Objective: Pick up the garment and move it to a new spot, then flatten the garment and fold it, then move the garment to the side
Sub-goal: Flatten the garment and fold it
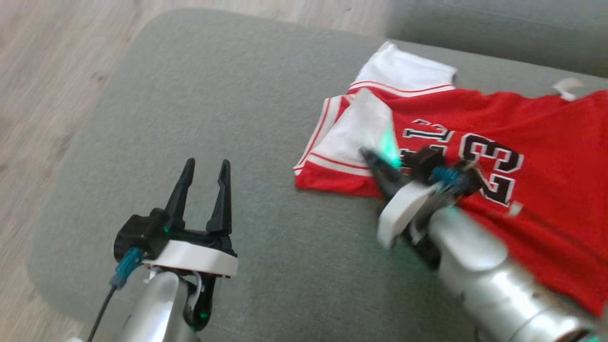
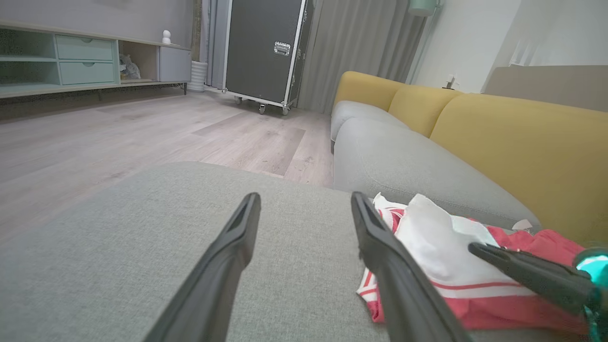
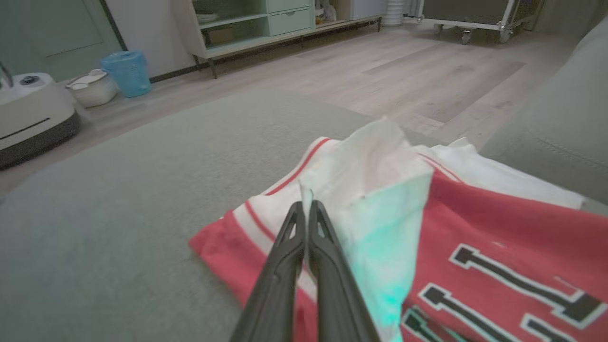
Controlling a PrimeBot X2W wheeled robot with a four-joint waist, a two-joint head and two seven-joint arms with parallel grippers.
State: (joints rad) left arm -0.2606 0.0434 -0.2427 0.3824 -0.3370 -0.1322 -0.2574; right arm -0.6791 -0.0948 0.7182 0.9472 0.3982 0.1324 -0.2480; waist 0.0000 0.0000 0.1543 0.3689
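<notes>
Nearest in head view: pale right forearm (image 1: 479, 270) at lower right, reaching over the garment (image 1: 546, 137); right gripper (image 1: 369, 156) is blurred, jaws together at the foot of a white flap (image 1: 368, 118) that stands up off the red cloth; left gripper (image 1: 207, 164) at lower left over the bare grey cushion (image 1: 213, 95), jaws wide, holding nothing, well apart from the garment. Garment lies on the cushion's right half, number side up, mostly spread; its left end is doubled over with a white sleeve lying over it.

Left wrist view: left gripper (image 2: 305, 197) jaws wide over the grey cushion (image 2: 142, 228), nothing between them; garment (image 2: 546, 244) just to their right; right gripper (image 2: 475, 248) shows at right, tip against the white flap (image 2: 437, 232); sofa (image 2: 389, 156) behind.

Right wrist view: right gripper (image 3: 306, 206) jaws shut tight; a sliver of the white flap (image 3: 370, 171) shows at the tips, so I read it as a pinch on the garment (image 3: 498, 209), thin bite.

Progress, my read: garment placed and roughly flat; still flattening this corner; the folding and the move aside not yet done.
</notes>
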